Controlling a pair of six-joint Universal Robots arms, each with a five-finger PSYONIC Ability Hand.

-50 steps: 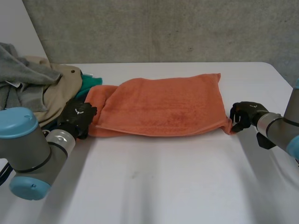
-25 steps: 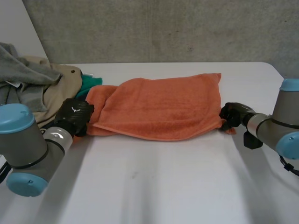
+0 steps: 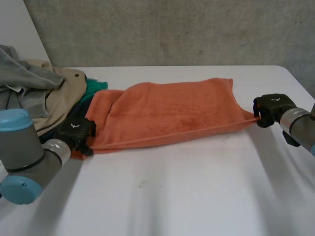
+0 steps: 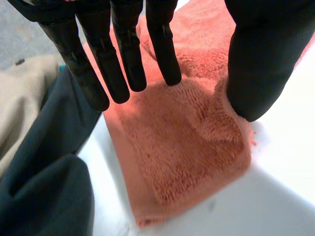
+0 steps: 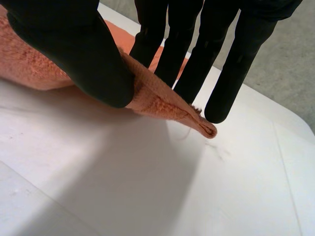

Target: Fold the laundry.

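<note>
at the far left a pile of clothes (image 3: pixel 34 93) lies touching the left end of the orange towel (image 3: pixel 167 110), so a careless sweep could drag a garment along. the left hand (image 3: pixel 75 131) is at the towel's near left corner with its fingers (image 4: pixel 123 54) straight and spread from the thumb. the thumb tip presses the cloth and nothing looks pinched, so i read it as open, only pinning the corner to the bench (image 3: pixel 172 196). that is the weak spot. the towel's near edge runs taut across to the right hand (image 3: pixel 272 108), which has the near right corner clamped between thumb and straight fingers, a little off the bench. if the right hand pulls harder, the left corner will likely slide out from under the thumb and the towel will bunch or skew. the right pinch takes just the tip of the corner, so it too could slip free. the towel seems doubled, and uneven pull could open its layers.
</note>
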